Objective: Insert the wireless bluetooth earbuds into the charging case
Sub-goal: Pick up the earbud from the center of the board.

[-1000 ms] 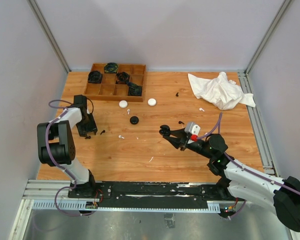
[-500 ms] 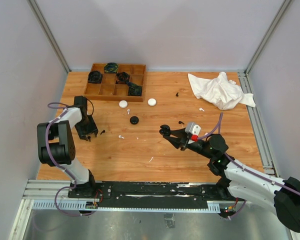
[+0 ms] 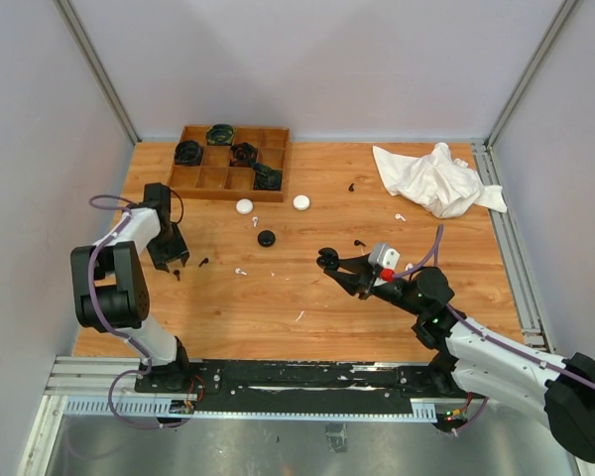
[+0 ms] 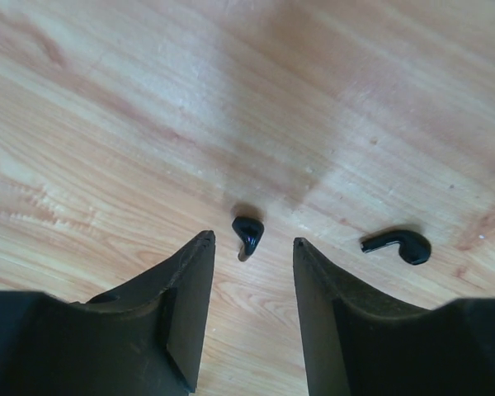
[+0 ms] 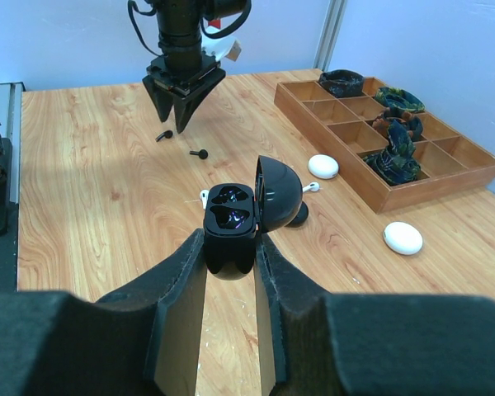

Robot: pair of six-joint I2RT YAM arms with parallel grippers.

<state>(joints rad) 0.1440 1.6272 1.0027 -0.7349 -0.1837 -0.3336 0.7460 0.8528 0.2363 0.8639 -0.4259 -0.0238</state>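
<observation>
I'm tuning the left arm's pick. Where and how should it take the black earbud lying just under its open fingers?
Probably the rounded head of the black earbud, from straight above. It lies flat on the table, stem running roughly along the gap of the open left gripper, so closing would pinch its narrow sides.

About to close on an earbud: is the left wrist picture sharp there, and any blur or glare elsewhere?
Left wrist view: black earbud sharp, faint shadow, left fingers soft. Right wrist view: open charging case crisp, reflections in its wells. Top view: even light, white earbud tiny.
</observation>
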